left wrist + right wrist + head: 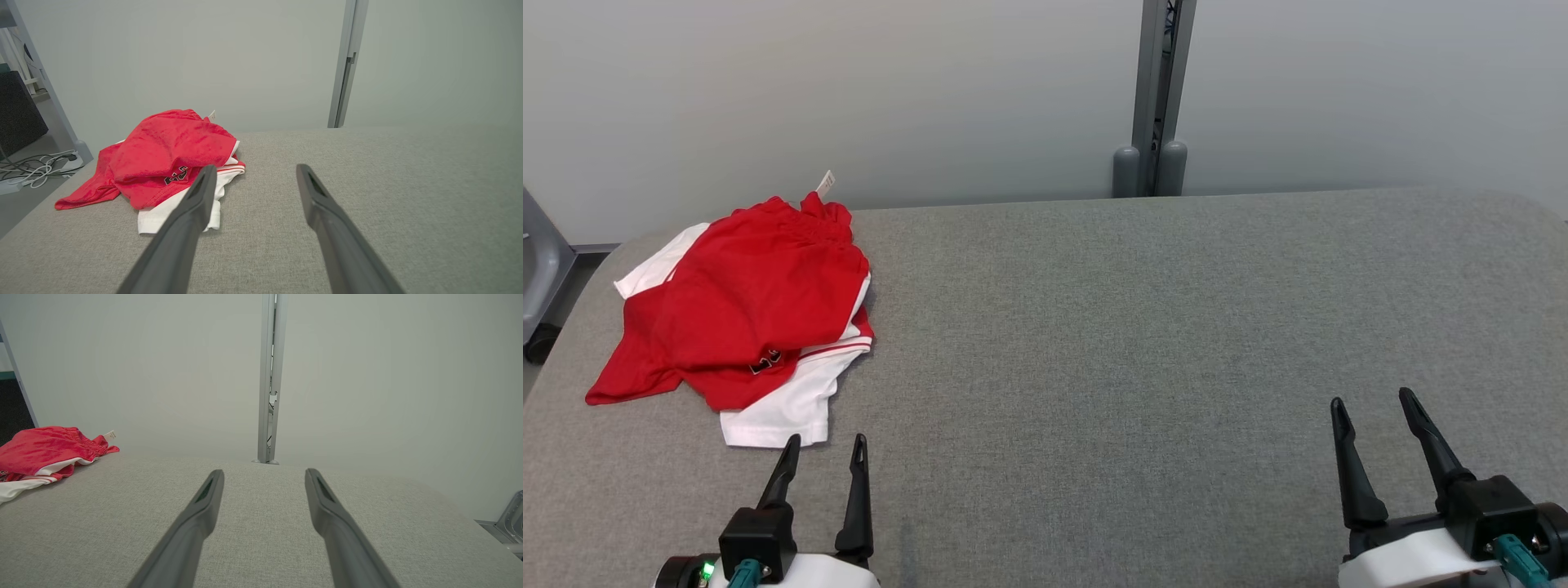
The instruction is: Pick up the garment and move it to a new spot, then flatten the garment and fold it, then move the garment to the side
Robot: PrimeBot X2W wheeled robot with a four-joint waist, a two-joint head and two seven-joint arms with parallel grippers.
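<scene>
Head camera looks down over the grey table (1135, 343). Both wrist cameras skim it low, facing the wall (245, 61), sharing the garment (171, 151).

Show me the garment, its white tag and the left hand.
garment (752, 302), head view, middle of the red cloth.
white tag (826, 183), head view, centre of the tag.
left hand (826, 443), head view, midway between its fingertips.
</scene>
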